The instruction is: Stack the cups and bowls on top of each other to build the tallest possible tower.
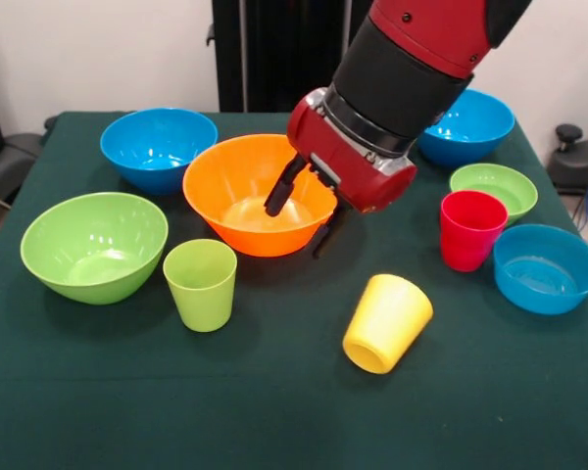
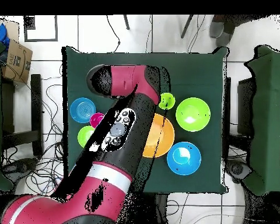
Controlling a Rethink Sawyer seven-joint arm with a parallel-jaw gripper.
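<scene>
Claw (image 1: 296,217) spread wide, holding nothing: both fingers hang in the air, well above the table and not in the orange bowl (image 1: 237,181). Large green bowl (image 1: 94,245) sits well off to the side. Green cup (image 1: 200,283) stands upright just in front. Yellow cup (image 1: 387,322) lies tipped over, near. No tower built.
</scene>
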